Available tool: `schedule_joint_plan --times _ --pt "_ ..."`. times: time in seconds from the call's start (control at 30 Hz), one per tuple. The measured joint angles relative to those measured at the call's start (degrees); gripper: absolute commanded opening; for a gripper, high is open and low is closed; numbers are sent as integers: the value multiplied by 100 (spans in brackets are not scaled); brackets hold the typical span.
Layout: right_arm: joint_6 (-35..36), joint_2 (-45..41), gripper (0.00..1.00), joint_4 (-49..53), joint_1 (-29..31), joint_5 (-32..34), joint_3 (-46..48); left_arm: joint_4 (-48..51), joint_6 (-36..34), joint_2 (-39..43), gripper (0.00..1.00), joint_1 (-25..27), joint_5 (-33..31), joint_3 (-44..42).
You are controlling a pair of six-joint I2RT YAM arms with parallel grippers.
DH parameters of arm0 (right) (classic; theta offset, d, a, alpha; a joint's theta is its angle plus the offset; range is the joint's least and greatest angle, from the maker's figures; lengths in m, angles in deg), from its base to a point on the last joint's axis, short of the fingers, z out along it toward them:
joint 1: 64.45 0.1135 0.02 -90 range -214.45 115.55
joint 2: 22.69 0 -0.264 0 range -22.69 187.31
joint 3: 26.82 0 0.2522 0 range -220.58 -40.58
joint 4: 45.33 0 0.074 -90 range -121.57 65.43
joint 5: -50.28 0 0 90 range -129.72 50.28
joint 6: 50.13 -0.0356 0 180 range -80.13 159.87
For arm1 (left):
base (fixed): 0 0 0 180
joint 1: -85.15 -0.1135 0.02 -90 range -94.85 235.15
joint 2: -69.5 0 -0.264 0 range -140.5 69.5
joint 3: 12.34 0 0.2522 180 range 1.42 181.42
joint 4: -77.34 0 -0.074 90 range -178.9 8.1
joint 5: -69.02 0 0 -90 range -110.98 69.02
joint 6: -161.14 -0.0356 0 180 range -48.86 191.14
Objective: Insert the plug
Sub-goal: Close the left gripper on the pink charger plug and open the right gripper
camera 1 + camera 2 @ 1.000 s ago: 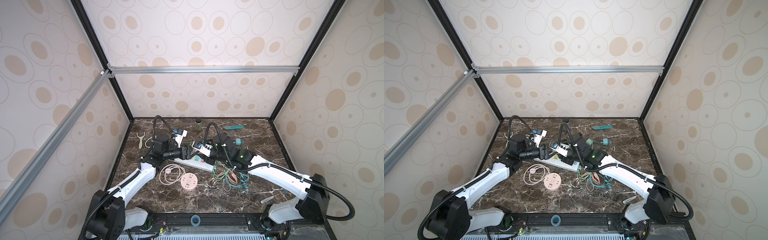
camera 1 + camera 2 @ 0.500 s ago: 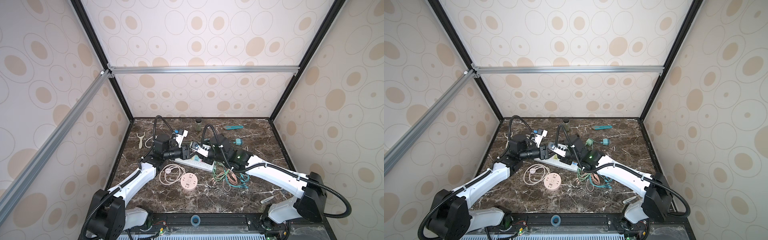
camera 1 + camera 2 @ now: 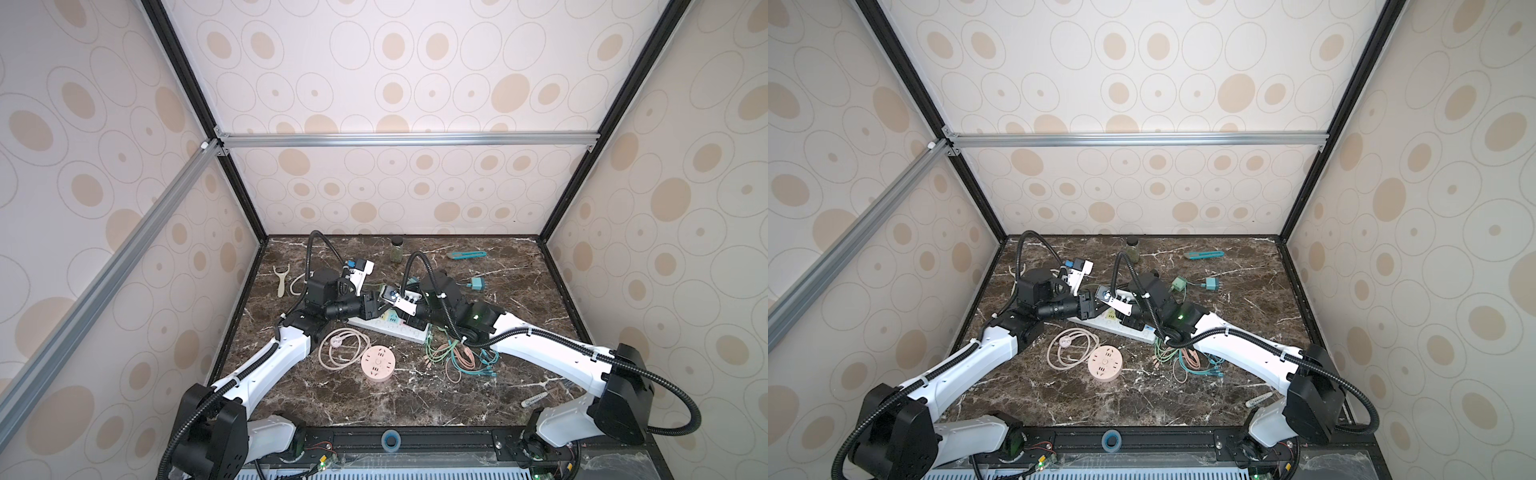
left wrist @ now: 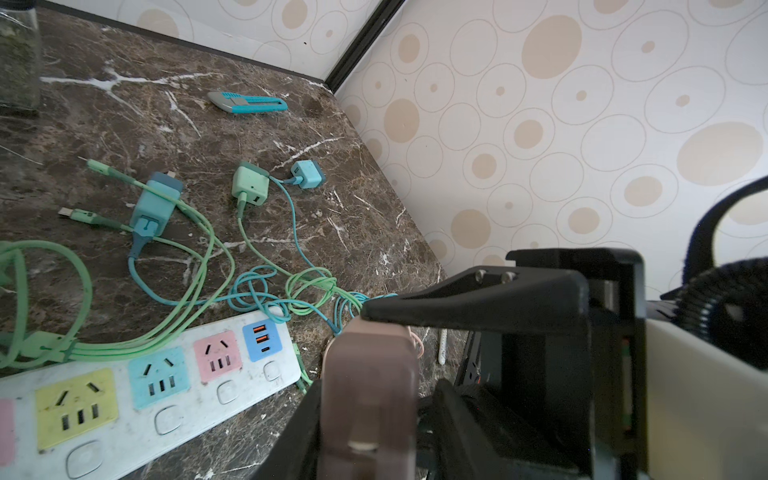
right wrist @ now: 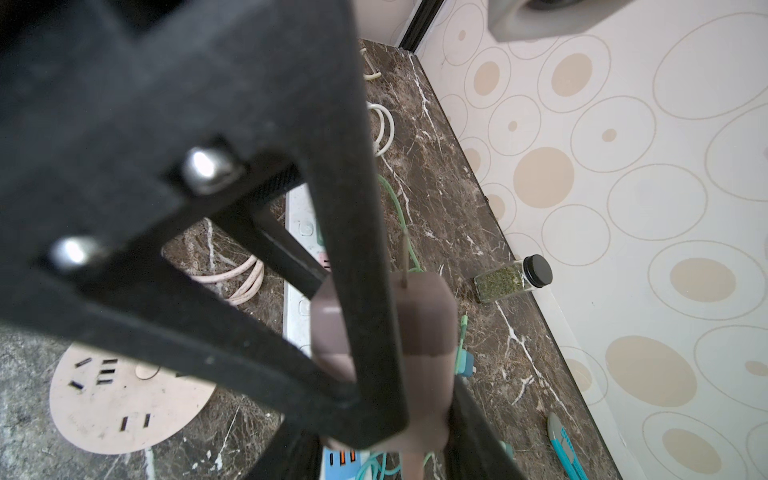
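A mauve plug [image 4: 370, 374] hangs high above the white power strip [image 4: 124, 399], with its pastel sockets. My left gripper [image 4: 376, 388] is shut on the plug, a black finger against each side. My right gripper [image 5: 386, 453] is also shut on the plug [image 5: 424, 324]. One of its fingers [image 4: 457, 303] lies along the plug's top. In both top views the two grippers meet over the strip [image 3: 395, 328] [image 3: 1121, 326], and the right wrist camera hides the plug there. The plug's prongs point away from my right wrist camera.
A pink round socket [image 3: 376, 365] and a coiled beige cable [image 3: 343, 347] lie in front of the strip. Tangled green and orange cables [image 3: 457, 357] lie to its right. Teal and green chargers [image 4: 156, 199] [image 4: 248, 183], a blue cutter [image 3: 467, 254] and a spice jar [image 3: 397, 248] sit behind it.
My left gripper's jaws have closed in onto the plug. The right gripper has edged left toward the left gripper, still holding the plug.
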Motion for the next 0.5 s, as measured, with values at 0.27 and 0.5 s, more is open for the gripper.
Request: schedule_joint_plan --times 0.27,0.5 --pt "4 -22 25 -142 4 74 129 74 -55 0 34 0 -105 26" --pt "-22 -22 29 -199 2 81 162 103 -153 0 20 -2 -146 33"
